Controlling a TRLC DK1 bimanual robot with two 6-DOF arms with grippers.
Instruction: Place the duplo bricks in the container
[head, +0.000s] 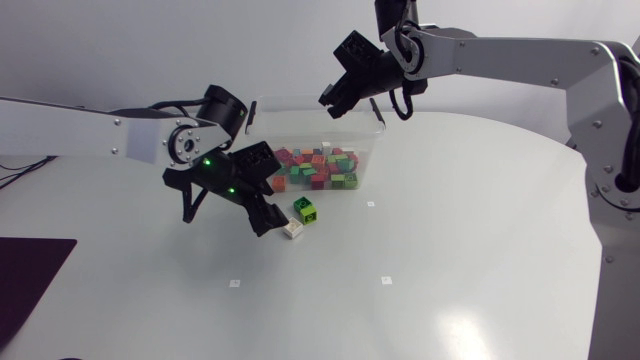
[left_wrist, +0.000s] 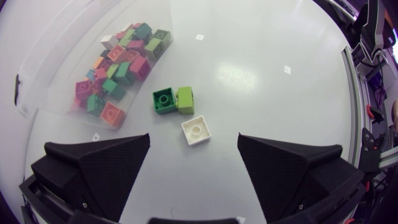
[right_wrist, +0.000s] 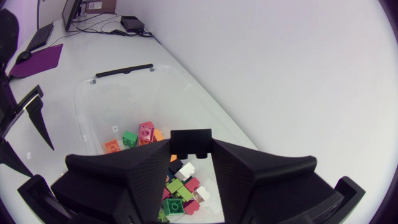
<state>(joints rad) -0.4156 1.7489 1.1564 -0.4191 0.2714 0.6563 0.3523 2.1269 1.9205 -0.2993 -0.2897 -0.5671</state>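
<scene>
The left gripper (left_wrist: 194, 147) has its two broad black fingers spread wide, touching nothing. Just ahead of the gap between its fingertips, a small white square duplo brick (left_wrist: 196, 130) with its hollow underside up lies flat on the white table (left_wrist: 261, 93). A little farther ahead of the same gripper sit a dark green brick, its hollow underside showing, and a lime green brick (left_wrist: 185, 99), touching side by side; the lime one lies on its side.

Beyond them, ahead and off to one side of the left gripper, stands the clear plastic container (left_wrist: 37, 93), its floor partly covered by a loose heap of red, pink, orange, green and white bricks (left_wrist: 121, 68).

The right gripper (right_wrist: 191, 157) pinches a small black duplo brick (right_wrist: 191, 138) from both sides, its fingers close together around it. It hangs above the container, and the heap of bricks shows straight below the fingers. From overhead, the right gripper is over the container's far rim, well apart from the left gripper, which is low over the table in front of the container.
</scene>
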